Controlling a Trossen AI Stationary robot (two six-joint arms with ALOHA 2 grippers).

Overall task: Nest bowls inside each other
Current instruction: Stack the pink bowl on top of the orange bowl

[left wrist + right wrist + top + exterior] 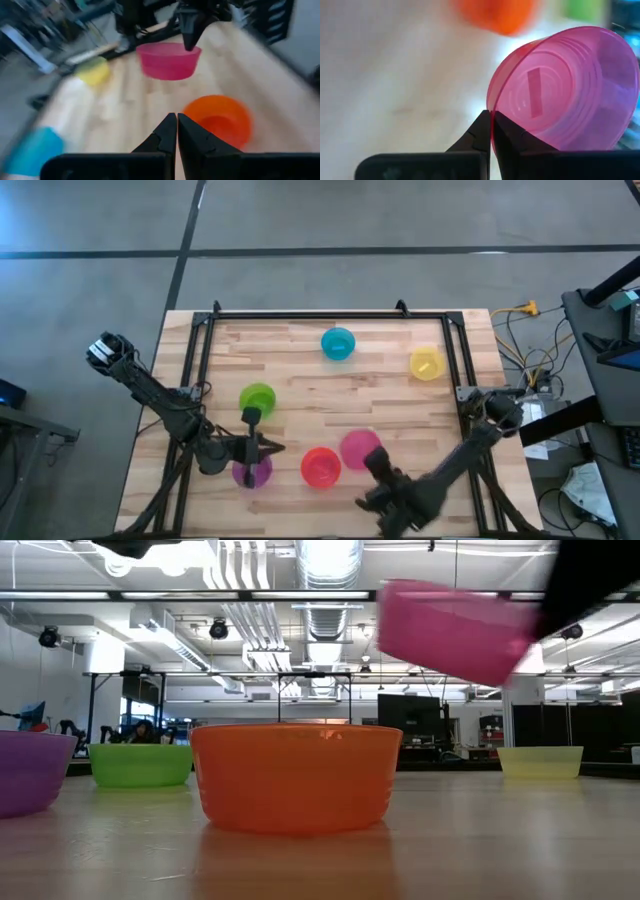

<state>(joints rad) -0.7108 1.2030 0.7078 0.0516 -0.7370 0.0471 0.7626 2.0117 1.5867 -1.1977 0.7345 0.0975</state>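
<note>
Six small bowls show in the high view: blue (338, 343) and yellow (427, 363) toward the far edge, green (258, 399) left of centre, and purple (252, 472), orange (321, 467) and pink (356, 446) near the near edge. My right gripper (372, 460) is shut on the pink bowl (450, 630), which hangs in the air right of the orange bowl (295, 775). My left gripper (176, 125) is shut and holds nothing. It hovers by the purple bowl's far edge, pointing toward the orange bowl (220, 120). The other five bowls stand on their bases. My right gripper pinches the pink bowl's rim (490, 106) between its two fingers, one inside the wall and one outside. The fingers (192, 30) come from above, pointing down. The bowl is lifted clear of the table and tilted.
A black frame (330, 313) runs around the wooden table top (300, 375). Bare wood lies in the middle of the table between the far and near bowls. Cables and equipment (540, 370) sit past the right edge.
</note>
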